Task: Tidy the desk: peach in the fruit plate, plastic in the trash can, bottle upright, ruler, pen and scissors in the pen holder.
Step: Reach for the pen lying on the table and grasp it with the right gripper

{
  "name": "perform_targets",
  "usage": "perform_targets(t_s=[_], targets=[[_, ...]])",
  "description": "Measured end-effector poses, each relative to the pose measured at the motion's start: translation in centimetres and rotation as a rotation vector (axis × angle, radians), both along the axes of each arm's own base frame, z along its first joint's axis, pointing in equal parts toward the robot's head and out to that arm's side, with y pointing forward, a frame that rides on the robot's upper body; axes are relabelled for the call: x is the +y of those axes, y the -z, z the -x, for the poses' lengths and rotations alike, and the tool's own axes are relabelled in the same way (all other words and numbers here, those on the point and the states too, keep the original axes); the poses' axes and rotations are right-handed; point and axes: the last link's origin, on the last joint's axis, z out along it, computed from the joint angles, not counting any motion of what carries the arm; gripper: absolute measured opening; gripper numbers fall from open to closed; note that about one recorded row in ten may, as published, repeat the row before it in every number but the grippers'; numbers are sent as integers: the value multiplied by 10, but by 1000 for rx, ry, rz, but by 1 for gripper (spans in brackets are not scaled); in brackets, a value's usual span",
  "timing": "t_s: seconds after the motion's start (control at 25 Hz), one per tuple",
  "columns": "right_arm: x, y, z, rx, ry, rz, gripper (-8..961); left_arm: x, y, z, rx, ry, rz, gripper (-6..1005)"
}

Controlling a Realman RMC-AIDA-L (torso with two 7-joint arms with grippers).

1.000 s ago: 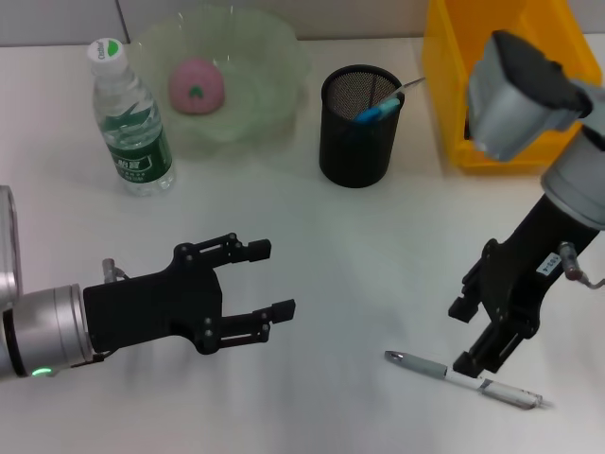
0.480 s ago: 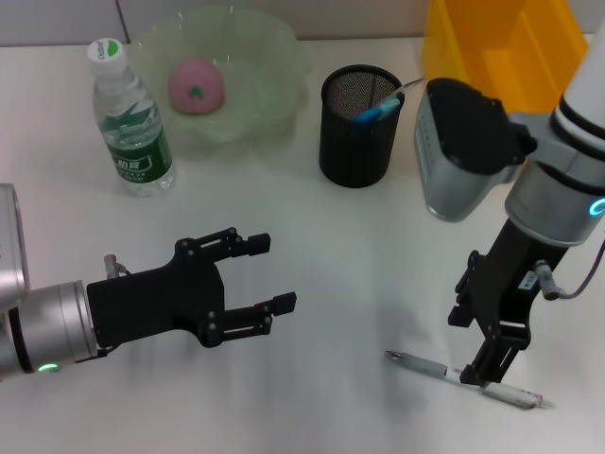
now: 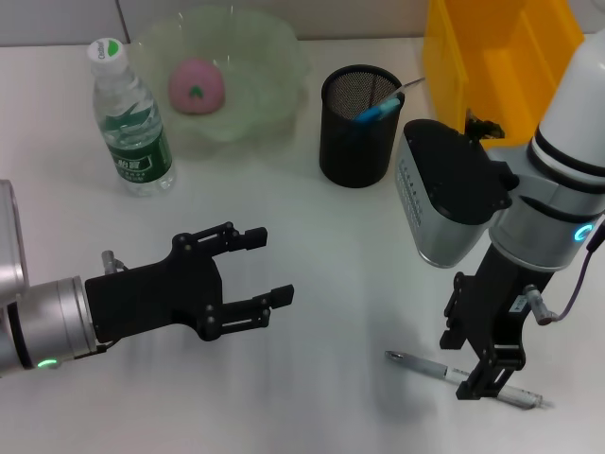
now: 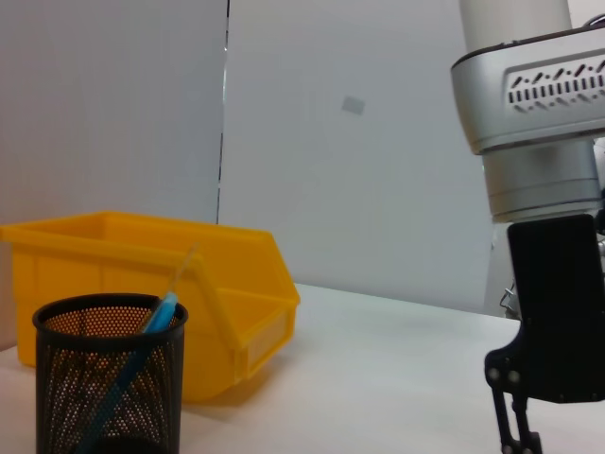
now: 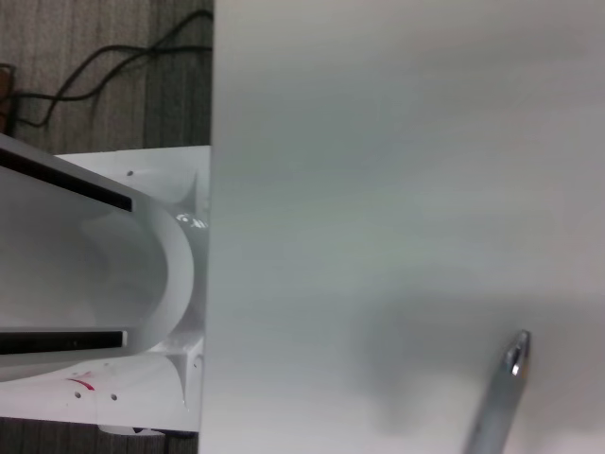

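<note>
The water bottle (image 3: 128, 118) stands upright at the far left of the white desk (image 3: 340, 246), capped in white and green; its green label carries white writing too small to read. Just beside it the translucent green fruit plate (image 3: 255, 90) holds the pink peach (image 3: 197, 84). The black mesh pen holder (image 3: 359, 128) stands near the middle with a blue-handled tool leaning inside, probably a pen (image 3: 380, 110), though only the handle end shows. The yellow bin (image 3: 454, 85) sits behind it to the right.

The silver pen (image 3: 463, 378) lies flat at the near right of the desk. The right gripper (image 3: 482, 374) points down over its middle, fingers apart, one on each side of the barrel and not closed on it; whether the tips touch the pen cannot be told. A small white sticker on that gripper's body is illegible.

The left gripper (image 3: 267, 267) hovers low over the near left of the desk, jaws wide apart and holding nothing.

The left wrist view shows the holder's mesh, the bin's front lip and the right arm from the side. The right wrist view shows the pen's tip and the desk edge.
</note>
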Motion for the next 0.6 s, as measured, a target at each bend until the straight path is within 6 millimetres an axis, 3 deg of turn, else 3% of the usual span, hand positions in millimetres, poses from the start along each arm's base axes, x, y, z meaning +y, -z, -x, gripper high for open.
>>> perform_targets(t_s=[0.6], targets=[[-3, 11, -3, -3, -59, 12, 588, 0, 0, -1, -5, -4, -1, 769]])
